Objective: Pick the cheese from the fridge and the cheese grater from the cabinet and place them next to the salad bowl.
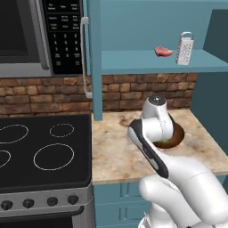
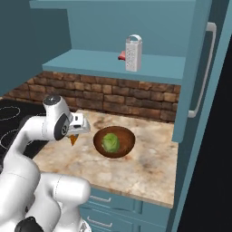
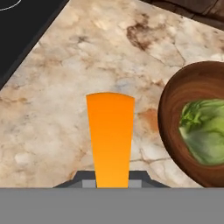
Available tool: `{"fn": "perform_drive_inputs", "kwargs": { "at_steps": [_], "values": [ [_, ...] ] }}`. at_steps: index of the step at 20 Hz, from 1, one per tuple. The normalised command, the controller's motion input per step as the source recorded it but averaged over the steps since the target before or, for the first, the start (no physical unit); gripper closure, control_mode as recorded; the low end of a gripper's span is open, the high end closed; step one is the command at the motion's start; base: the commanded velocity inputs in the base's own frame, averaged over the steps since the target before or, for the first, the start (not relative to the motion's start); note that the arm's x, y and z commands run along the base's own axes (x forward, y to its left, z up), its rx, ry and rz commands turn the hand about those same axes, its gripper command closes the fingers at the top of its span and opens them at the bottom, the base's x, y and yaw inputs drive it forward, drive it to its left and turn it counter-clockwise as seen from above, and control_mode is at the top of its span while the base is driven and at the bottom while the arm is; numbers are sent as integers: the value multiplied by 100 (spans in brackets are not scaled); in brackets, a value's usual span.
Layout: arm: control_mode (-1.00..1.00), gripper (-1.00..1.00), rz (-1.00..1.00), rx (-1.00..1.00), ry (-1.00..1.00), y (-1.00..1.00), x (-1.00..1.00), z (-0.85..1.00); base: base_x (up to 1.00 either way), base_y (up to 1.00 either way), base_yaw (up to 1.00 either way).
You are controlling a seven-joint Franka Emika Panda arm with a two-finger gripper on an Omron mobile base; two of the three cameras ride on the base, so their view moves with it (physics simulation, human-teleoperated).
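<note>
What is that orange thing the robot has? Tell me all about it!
That is the cheese, a small, smooth, bright orange wedge. In the hand view it looks long, widest at its far, gently curved end. The gripper is shut on its near end and holds it over the marbled counter, just beside the salad bowl. In the right base view its tip pokes down below the hand. Whether it touches the counter is unclear.

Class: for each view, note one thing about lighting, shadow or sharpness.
Left base view: small silver box grater evenly lit, slightly soft. Right base view: dark-brown wooden salad bowl casts only faint shadow. Hand view: orange cheese wedge crisp, flatly shaded, without glare.
</note>
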Motion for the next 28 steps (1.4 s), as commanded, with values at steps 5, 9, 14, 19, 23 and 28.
{"fn": "perform_drive_inputs", "kwargs": {
  "at_steps": [5,9,14,19,23,28],
  "values": [
    [-100,100,1,0,7,2,24,-47,0,0,0],
    [-100,100,0,0,2,3,25,-44,0,0,0],
    [-100,100,0,-2,0,0,17,-36,0,0,0],
    [-100,100,0,-4,0,0,10,-25,0,0,0],
    [-100,100,0,-3,0,0,6,-21,0,0,0],
    [-100,100,0,-1,0,-1,2,-17,0,0,0]
  ]
}}
